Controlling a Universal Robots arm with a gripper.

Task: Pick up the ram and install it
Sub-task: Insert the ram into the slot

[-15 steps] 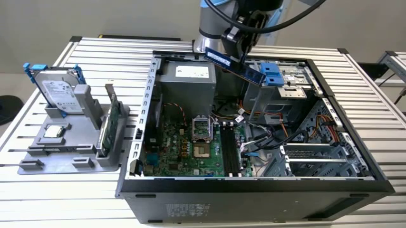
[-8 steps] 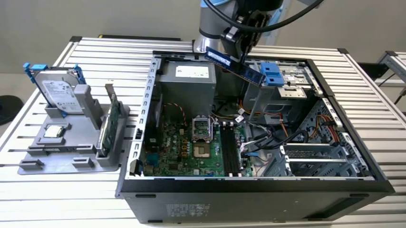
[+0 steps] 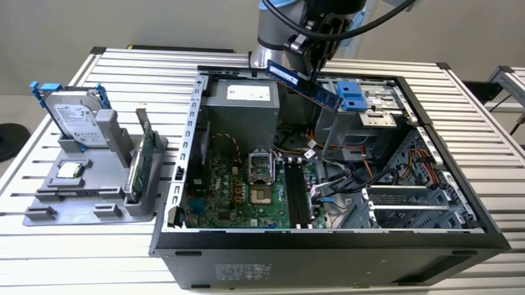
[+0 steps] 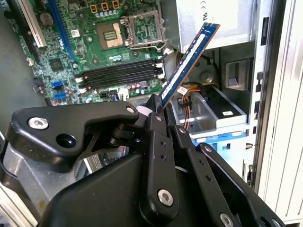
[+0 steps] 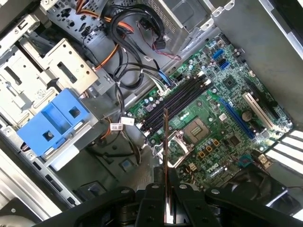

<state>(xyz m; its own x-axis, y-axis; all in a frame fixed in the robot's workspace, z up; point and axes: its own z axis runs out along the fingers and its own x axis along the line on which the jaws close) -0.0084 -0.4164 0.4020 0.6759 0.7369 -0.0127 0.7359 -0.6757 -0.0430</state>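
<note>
The pick-up half looks done: the ram (image 3: 305, 85) is off any support and hangs in the upper middle of the exterior view, tilted, above the rear part of the open computer case (image 3: 328, 241). The installing half is not done. The 4 dark memory slots (image 3: 297, 200) on the motherboard (image 3: 233, 196), in the lower middle of that view, appear empty, and the stick is well apart from them; in the second wrist view the slots (image 4: 120, 73) (image 5: 177, 101) lie to the left of the ram (image 4: 189, 61) (image 5: 165, 151). The claw (image 3: 302, 60) is closed down to a narrow pinch on the middle of the stick, its fingers (image 4: 156, 124) pressed against the 2 flat faces, touching nothing else.
</note>
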